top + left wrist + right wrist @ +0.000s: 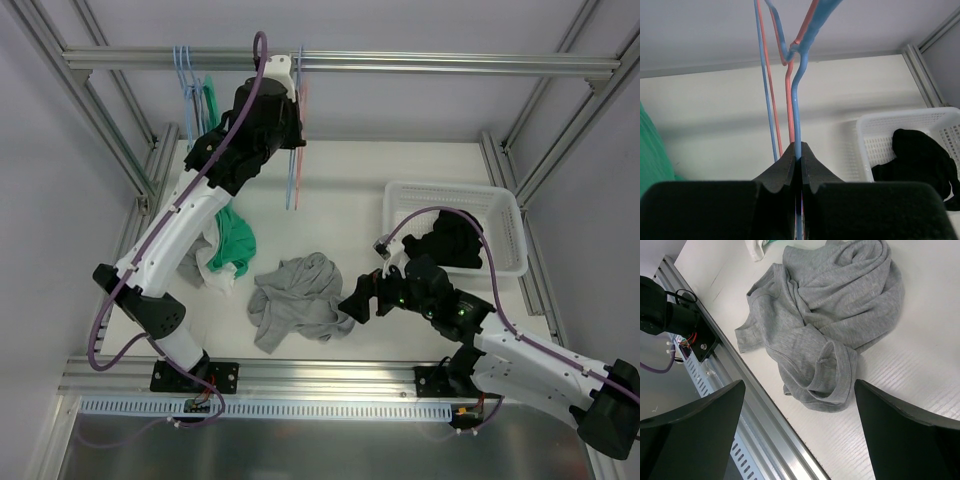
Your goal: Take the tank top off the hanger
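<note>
left arm: my left arm (pixel 190 215) reaches up and back to the rail (pixel 450 63) at the far side.
left jaws: pressed together on the thin blue hanger (pixel 795 110), pinching its wire.
right arm: my right arm (pixel 520 355) sits low near the front edge and points left.
right jaws: spread wide, holding nothing, just beside the tank top's right edge.
tank top: the grey tank top (pixel 298 298) is off the hanger. it lies in a crumpled heap on the tabletop (pixel 340 215), between the two arms.
pink hanger: a pink hanger (pixel 789 105) hangs right beside the blue one.
more hangers: other hangers (pixel 185 85) hang at the left end of the rail.
under the left arm: a green cloth (pixel 235 240) and a white cloth (pixel 205 260) lie bunched together.
basket: a white basket (pixel 510 230) stands at the right, with a black cloth (pixel 450 240) inside.
</note>
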Controlling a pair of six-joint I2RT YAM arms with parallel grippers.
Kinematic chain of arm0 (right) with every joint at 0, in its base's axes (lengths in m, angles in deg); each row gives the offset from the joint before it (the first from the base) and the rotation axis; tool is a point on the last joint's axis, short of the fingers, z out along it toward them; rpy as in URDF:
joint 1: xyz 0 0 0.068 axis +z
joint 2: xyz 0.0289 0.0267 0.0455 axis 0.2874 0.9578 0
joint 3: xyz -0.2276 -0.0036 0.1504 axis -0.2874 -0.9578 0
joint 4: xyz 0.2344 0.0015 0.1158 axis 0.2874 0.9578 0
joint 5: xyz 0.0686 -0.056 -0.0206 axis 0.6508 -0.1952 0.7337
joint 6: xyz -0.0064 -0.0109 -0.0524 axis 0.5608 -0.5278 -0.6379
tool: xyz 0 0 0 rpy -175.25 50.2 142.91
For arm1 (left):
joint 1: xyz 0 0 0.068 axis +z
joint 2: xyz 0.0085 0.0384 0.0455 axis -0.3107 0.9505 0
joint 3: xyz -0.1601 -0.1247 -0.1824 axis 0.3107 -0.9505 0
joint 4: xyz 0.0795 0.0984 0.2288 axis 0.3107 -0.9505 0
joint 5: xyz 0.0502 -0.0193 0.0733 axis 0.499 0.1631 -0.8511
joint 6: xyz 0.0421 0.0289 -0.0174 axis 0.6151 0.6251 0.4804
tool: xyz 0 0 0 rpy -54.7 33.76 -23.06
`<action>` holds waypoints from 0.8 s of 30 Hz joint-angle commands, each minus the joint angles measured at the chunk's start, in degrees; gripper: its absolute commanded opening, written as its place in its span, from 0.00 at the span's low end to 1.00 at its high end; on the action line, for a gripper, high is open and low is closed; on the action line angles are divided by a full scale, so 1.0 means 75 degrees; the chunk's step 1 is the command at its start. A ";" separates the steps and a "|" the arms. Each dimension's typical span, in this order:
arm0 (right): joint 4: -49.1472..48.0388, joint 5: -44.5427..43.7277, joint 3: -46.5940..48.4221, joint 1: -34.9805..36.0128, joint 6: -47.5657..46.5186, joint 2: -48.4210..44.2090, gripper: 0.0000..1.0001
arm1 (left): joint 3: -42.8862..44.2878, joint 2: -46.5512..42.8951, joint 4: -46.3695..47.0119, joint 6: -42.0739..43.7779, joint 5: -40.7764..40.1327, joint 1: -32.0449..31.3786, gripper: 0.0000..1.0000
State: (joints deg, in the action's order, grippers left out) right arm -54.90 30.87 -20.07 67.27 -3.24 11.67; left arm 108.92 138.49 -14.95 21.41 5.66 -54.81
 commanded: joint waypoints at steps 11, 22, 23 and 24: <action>0.0026 -0.0012 0.0065 0.0031 -0.0029 0.0046 0.97 | 0.0638 -0.0371 0.0343 0.0143 0.0083 0.0043 0.00; 0.0026 0.0035 -0.0016 0.0031 0.0006 -0.0071 0.96 | 0.0450 -0.0114 0.0367 -0.0361 0.0832 0.0617 0.00; 0.0026 0.0035 -0.0017 0.0043 0.0029 -0.0071 0.97 | 0.0485 -0.0067 0.0355 -0.0361 0.0925 0.0617 0.00; 0.0014 0.0035 -0.0017 0.0043 0.0029 -0.0071 0.96 | 0.0497 0.0003 0.0367 -0.0361 0.1135 0.0617 0.00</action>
State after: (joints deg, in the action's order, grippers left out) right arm -53.90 31.06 -20.07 67.27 -3.24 11.98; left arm 111.43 138.10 -14.71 19.64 9.93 -50.22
